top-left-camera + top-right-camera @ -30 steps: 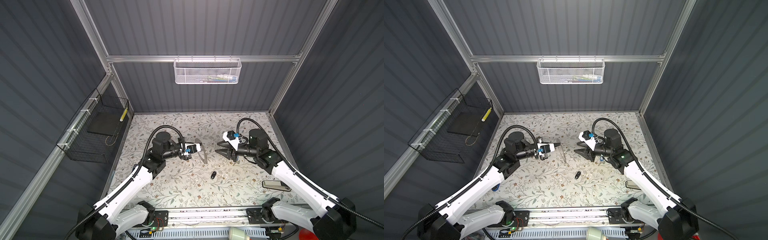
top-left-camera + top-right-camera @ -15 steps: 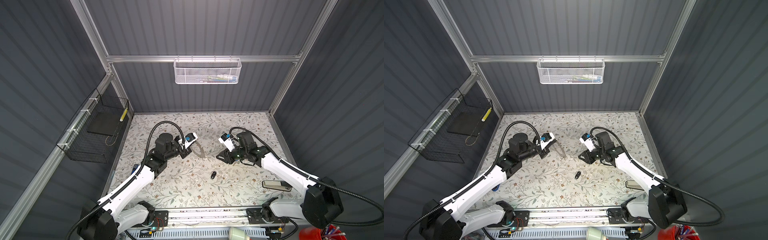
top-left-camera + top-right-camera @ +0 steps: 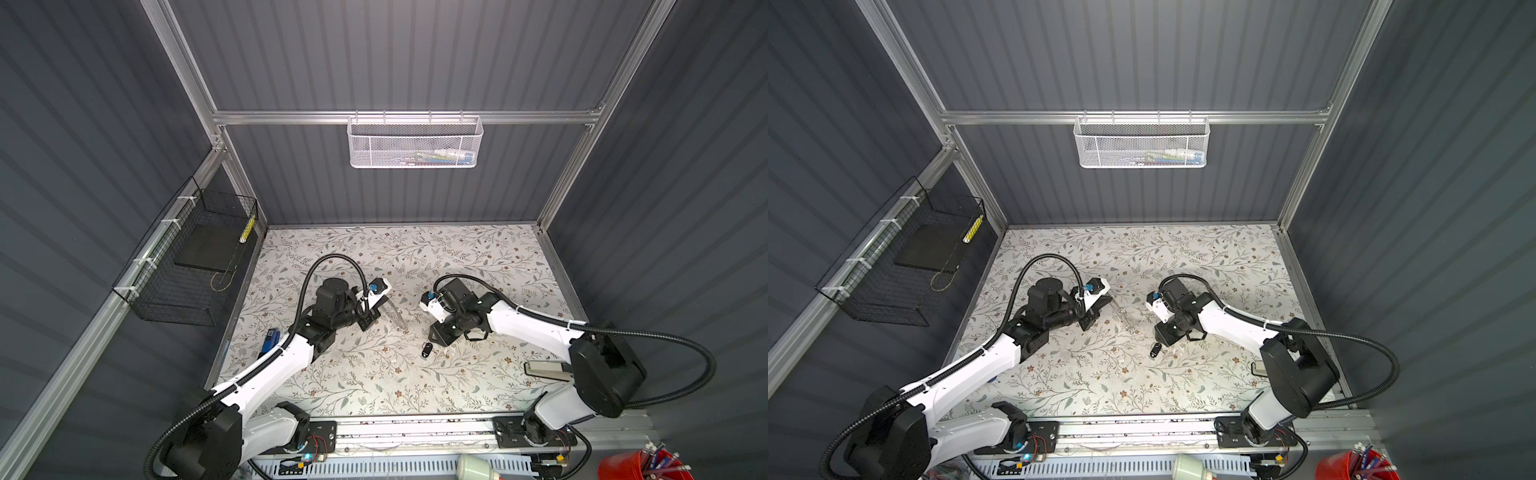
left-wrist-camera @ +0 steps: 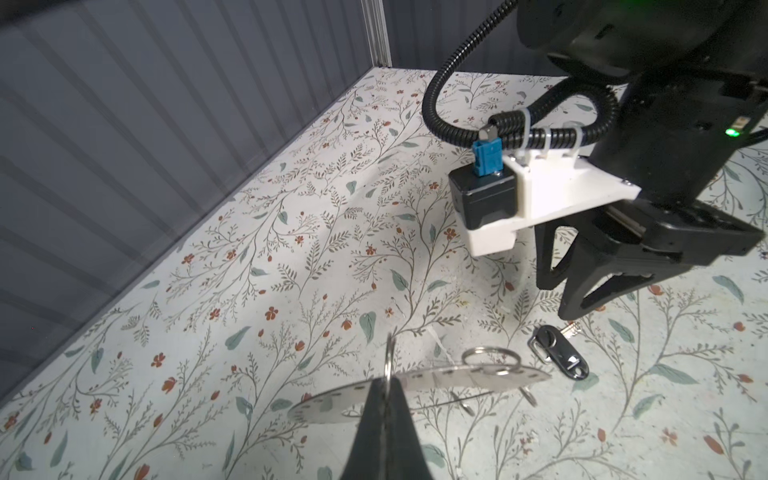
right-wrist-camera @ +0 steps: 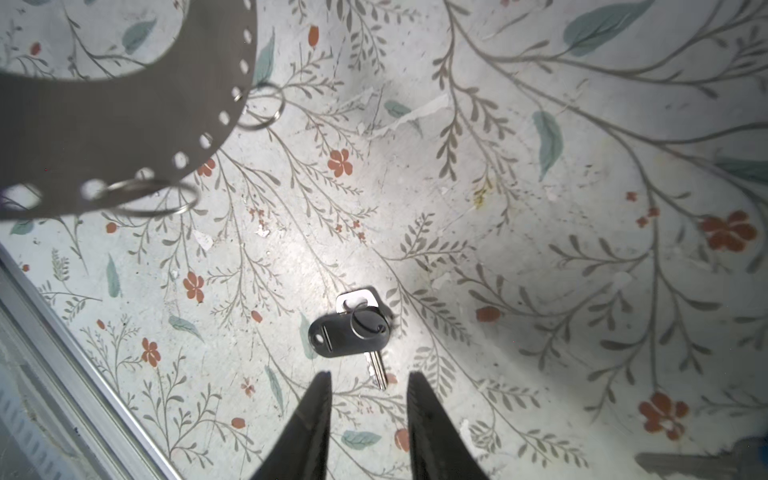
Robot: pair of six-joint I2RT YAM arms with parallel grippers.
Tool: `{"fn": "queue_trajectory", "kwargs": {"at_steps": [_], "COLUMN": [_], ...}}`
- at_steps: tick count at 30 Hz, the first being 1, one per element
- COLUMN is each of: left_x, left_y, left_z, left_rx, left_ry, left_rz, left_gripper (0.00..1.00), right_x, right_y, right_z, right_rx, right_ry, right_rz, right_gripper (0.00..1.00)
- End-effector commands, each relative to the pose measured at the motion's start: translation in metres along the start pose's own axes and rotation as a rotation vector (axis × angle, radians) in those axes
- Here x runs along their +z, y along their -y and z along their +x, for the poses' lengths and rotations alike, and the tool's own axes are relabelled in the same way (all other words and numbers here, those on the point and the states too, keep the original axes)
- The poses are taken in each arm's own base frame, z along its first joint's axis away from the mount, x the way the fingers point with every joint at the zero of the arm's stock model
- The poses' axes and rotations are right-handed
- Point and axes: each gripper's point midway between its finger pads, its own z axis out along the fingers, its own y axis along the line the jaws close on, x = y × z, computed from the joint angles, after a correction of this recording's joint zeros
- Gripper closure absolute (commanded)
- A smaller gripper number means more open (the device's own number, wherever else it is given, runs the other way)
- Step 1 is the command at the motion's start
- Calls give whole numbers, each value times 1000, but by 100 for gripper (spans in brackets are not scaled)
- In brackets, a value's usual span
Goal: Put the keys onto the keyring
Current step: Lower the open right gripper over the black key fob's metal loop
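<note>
The left hand point(image 4: 384, 386) is clenched on the edge of the keyring point(image 4: 440, 379), holding it above the tabletop point(image 3: 374, 374) near the middle. The right hand point(image 5: 369, 376) is released, jaws apart and empty, close over the keys point(image 3: 427, 351). These are a black fob point(image 5: 347, 334) lying across a silver key point(image 5: 358, 298) on the tabletop, right of and nearer than the keyring.

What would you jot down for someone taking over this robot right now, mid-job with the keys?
Left gripper: shut on the keyring, holding it up off the table.
Right gripper: open, empty, poised just over the black fob key.
Keys: the black fob key lies across the silvery key on the table, neither on the keyring.
Done: keyring picked up.
Left: grasp each key and put it on the keyring.
</note>
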Motion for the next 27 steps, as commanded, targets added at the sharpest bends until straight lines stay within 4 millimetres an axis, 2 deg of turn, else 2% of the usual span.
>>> {"fn": "queue_trajectory", "kwargs": {"at_steps": [1,7,14,20,22,27], "left_x": [-8,-13,-18,-19,-19,-17], "left_y": [-7,-7,-9,-9,-9,-9], "left_z": [-17,-18,-21,-20,-20,-18], "left_rx": [-18,-10,15,25,24,27], "left_ry": [85,95,101,100,101,97], "left_rz": [-17,-31,-53,-64,-61,-60], "left_gripper": [100,100,100,100,100,100], "right_x": [2,13,14,22,22,22], "right_y": [2,-1,-3,-4,-11,-11], "right_z": [9,14,14,15,19,17], "right_rx": [-7,-86,-261,-542,-646,-813], "right_ry": [-68,-141,-207,-190,-179,-115], "right_rz": [69,121,173,181,130,124], "right_gripper": [65,64,54,56,57,61]}}
